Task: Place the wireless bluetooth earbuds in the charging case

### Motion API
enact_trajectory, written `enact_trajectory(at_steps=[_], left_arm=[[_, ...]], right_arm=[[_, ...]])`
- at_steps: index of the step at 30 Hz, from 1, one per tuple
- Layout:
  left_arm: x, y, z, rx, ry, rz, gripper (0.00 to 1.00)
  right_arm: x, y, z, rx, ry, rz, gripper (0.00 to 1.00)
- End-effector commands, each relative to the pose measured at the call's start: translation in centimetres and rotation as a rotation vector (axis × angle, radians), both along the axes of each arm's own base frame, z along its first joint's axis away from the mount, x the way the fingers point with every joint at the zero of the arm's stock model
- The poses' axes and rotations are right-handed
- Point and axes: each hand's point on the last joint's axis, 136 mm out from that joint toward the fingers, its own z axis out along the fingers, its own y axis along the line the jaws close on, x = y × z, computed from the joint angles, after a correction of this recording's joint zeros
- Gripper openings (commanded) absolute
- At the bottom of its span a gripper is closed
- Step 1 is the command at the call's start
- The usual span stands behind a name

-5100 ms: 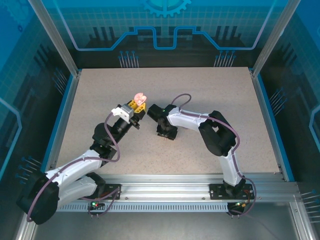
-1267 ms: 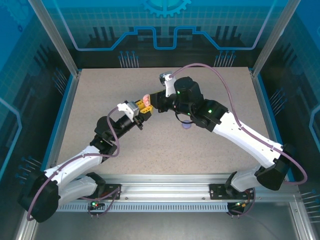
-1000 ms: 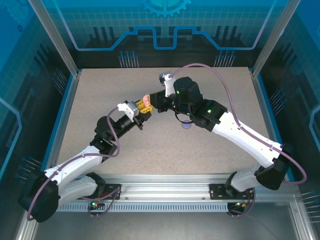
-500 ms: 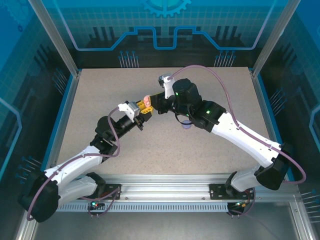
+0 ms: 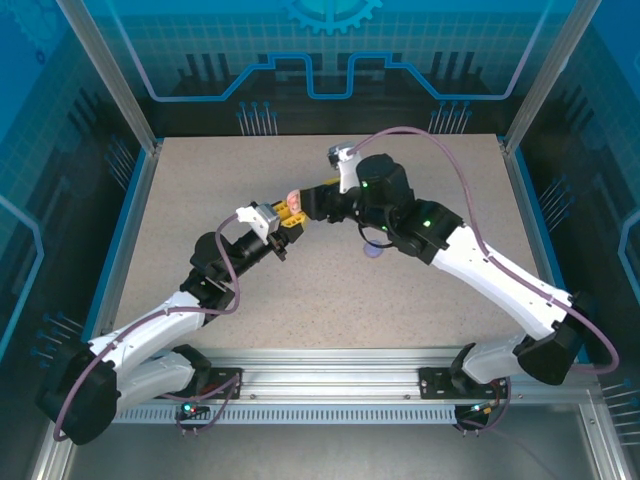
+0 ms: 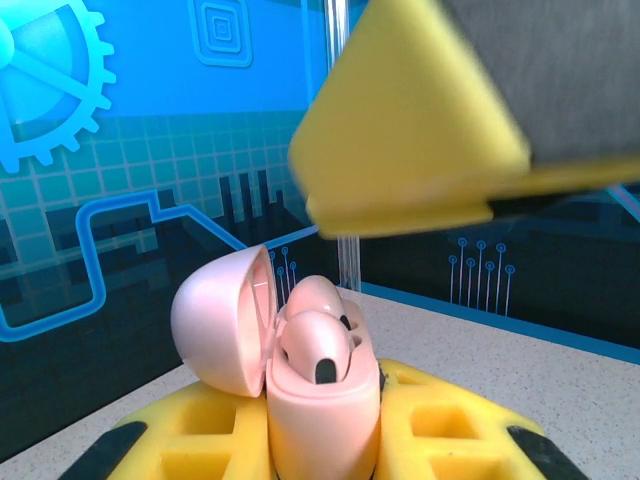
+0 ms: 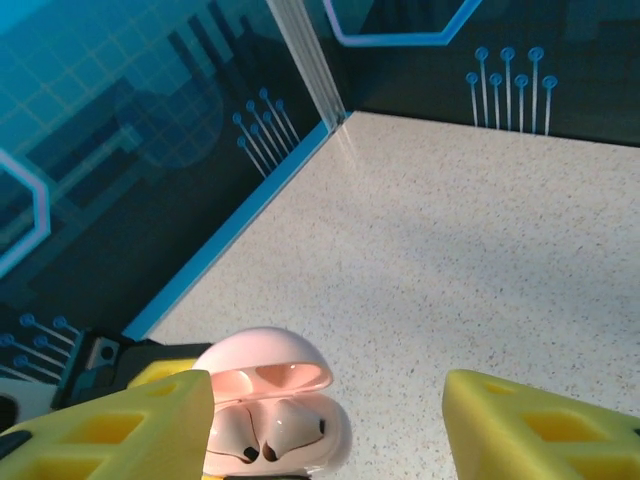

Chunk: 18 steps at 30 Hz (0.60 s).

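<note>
You will find no readable text, brand or number here. The blue wall panels (image 5: 420, 60) carry just a gear emblem (image 5: 332, 12) and circuit-style lines.

We see white shells and black joints on our left arm (image 5: 150, 335) and right arm (image 5: 490, 275), a purple cable (image 5: 440, 150) looping back behind each pincer. Left gripper (image 5: 289, 216) and right gripper (image 5: 318, 202) wear yellow fingers (image 7: 520, 425) with square moulded pockets; green lights (image 5: 367, 184) glow behind the right pincer
</note>
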Motion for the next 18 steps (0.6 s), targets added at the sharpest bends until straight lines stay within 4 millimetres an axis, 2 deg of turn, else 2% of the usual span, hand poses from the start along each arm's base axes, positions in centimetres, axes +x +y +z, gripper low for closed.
enact_trajectory(at_steps=[1, 4, 8, 13, 18], left_arm=[[-0.4, -0.2, 2.2, -0.025, -0.057, -0.019, 0.00], [-0.4, -0.2, 2.0, -0.028, -0.049, -0.022, 0.00], [-0.4, -0.3, 1.6, -0.026, -0.037, -0.027, 0.00], [-0.4, -0.9, 1.2, -0.027, -0.014, -0.054, 0.00], [-0.5, -2.4, 0.4, -0.009, 0.012, -0.101, 0.00]], right_arm=[[-0.4, -2.4, 4.5, 0.101, -0.045, -0.038, 0.65], [-0.2, -3.4, 4.5, 0.102, -0.030, -0.056, 0.65], [0.6, -4.4, 3.5, 0.085, 0.003, -0.085, 0.65], [1.9, -5.0, 2.1, 0.046, 0.063, -0.097, 0.65], [3.5, -4.8, 0.9, -0.026, 0.127, -0.087, 0.65]])
